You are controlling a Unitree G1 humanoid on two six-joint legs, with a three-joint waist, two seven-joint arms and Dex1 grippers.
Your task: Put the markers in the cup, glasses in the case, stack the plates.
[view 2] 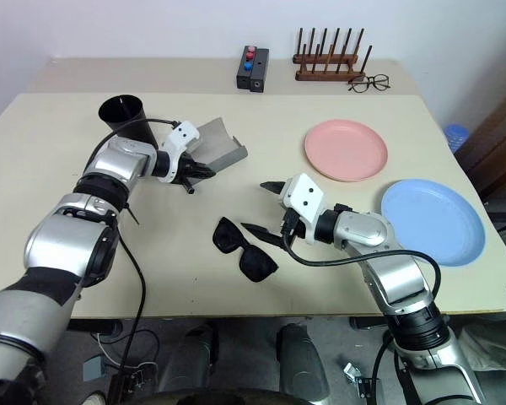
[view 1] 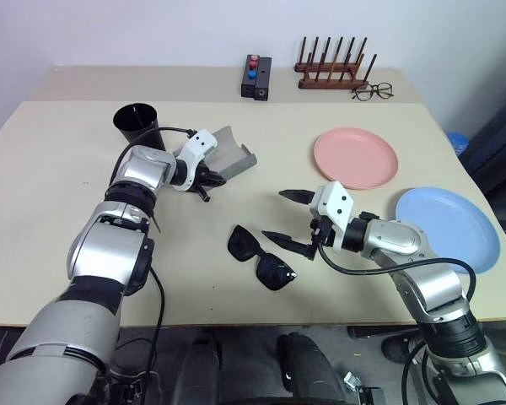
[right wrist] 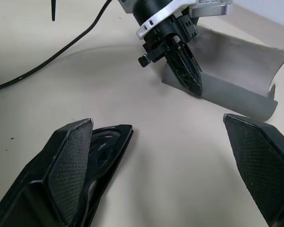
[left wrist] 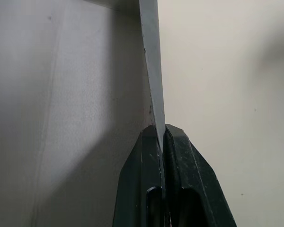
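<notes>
Case (view 1: pixel 234 154) edge in left gripper (view 1: pixel 212 179)

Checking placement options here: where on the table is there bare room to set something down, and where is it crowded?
Bare: the table's left side beside the cup, and the strip between the button box and the pink plate. Crowded: the middle, where the left gripper pinches the case, with the open right gripper by the sunglasses.

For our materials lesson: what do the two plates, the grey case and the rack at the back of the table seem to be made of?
Pink plate and blue plate: probably plastic, smooth with a soft sheen and even colour. Grey case: thin-walled, matte and finely grained; likely covered plastic or board, hard to settle. Rack: looks like dark stained wood, with round pegs on a brown base.
</notes>
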